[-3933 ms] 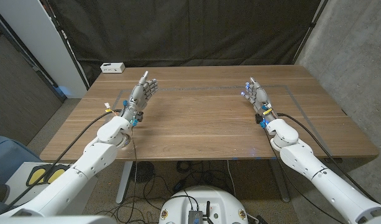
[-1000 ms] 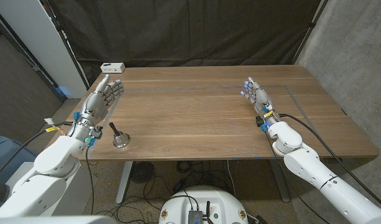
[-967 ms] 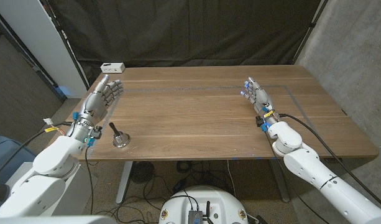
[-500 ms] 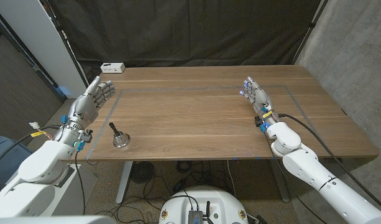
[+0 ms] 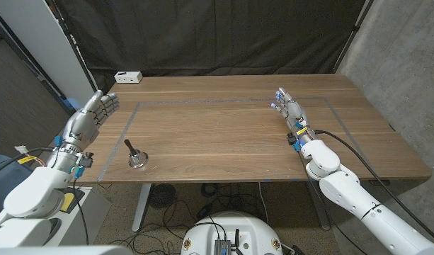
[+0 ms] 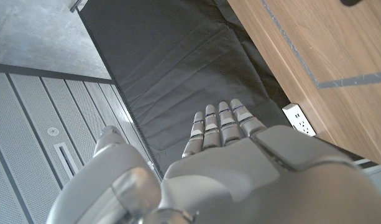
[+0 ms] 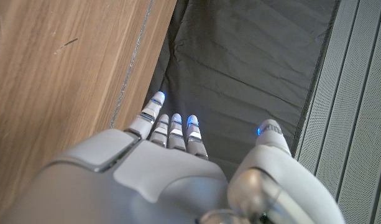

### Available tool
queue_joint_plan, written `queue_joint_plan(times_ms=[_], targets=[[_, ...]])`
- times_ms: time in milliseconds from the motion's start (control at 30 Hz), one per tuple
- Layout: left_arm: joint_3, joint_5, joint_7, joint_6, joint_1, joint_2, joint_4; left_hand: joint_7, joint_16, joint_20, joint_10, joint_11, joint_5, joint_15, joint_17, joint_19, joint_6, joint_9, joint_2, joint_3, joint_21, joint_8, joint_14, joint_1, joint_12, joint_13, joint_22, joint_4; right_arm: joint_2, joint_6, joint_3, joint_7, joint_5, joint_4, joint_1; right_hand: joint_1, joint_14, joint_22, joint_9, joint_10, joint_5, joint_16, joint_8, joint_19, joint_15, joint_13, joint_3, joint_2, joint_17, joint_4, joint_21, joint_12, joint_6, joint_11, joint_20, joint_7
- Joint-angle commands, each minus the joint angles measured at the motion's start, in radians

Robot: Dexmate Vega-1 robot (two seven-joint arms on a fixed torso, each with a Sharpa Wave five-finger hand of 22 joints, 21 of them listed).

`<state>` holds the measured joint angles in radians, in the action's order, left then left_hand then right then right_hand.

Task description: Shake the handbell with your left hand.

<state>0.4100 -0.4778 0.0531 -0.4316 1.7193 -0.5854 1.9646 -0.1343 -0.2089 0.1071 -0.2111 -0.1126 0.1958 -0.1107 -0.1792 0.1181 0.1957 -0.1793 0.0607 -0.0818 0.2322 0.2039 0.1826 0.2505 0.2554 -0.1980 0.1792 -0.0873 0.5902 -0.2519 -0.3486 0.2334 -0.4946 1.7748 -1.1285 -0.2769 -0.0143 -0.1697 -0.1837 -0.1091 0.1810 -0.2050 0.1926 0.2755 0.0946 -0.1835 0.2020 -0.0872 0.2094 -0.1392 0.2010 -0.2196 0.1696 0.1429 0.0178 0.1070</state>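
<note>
Left hand (image 5: 88, 119) raised, open, off table's (image 5: 231, 134) edge.

wooden table (image 5: 238, 134) | white power strip (image 5: 128, 76) at far-left corner | black curtain (image 5: 217, 35) behind

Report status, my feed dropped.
Both hands open: left off the table's left edge, right over it. Handbell upright, untouched. Nothing blocking.

Head camera looks down over table (image 5: 231, 134); wrist cameras share its edge.
</note>
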Motion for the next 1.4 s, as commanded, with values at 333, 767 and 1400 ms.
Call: queue_joint_plan(times_ms=[333, 767, 1400], targets=[[0.114, 0.398, -0.170, 0.043, 0.020, 0.095, 0.043, 0.007, 0.000, -0.002, -0.022, 0.008, -0.003, 0.008, -0.001, 0.012, 0.031, -0.002, 0.010, -0.009, -0.005, 0.009, 0.022, 0.029, 0.002, -0.002, 0.002, -0.015, -0.025, 0.012, -0.026, 0.047, 0.055, 0.022, -0.007, -0.017, -0.009, -0.002, -0.002, -0.005, -0.001, -0.004, -0.003, 0.009, 0.003, -0.004, 0.011, -0.002, 0.000, -0.006, -0.004, 0.003, 0.004, 0.003, 0.002, -0.008], [0.139, 0.713, -0.266, 0.153, 0.013, 0.130, 0.112, 0.016, 0.000, -0.003, -0.037, 0.011, -0.005, 0.017, -0.001, 0.018, 0.054, -0.002, 0.020, -0.020, -0.008, 0.013, 0.037, 0.048, 0.003, -0.002, 0.001, -0.025, -0.037, 0.017, -0.034, 0.073, 0.075, 0.034, -0.022, -0.019, -0.009, -0.002, -0.002, -0.007, -0.002, -0.004, -0.004, 0.010, 0.005, -0.005, 0.011, 0.000, 0.001, -0.007, -0.005, 0.003, 0.004, 0.003, 0.004, -0.007], [0.139, 1.075, -0.206, 0.462, 0.061, 0.117, 0.306, 0.047, -0.001, 0.040, -0.069, 0.038, -0.012, 0.047, -0.001, 0.012, 0.092, -0.004, 0.032, -0.036, -0.018, 0.013, 0.072, 0.071, 0.004, -0.003, 0.002, -0.037, -0.031, 0.027, -0.033, 0.088, 0.088, 0.056, -0.048, -0.023, -0.010, -0.002, -0.002, -0.008, -0.004, -0.003, -0.004, 0.010, 0.004, -0.005, 0.012, -0.001, 0.002, -0.005, -0.006, 0.005, 0.005, 0.002, 0.003, -0.007]])
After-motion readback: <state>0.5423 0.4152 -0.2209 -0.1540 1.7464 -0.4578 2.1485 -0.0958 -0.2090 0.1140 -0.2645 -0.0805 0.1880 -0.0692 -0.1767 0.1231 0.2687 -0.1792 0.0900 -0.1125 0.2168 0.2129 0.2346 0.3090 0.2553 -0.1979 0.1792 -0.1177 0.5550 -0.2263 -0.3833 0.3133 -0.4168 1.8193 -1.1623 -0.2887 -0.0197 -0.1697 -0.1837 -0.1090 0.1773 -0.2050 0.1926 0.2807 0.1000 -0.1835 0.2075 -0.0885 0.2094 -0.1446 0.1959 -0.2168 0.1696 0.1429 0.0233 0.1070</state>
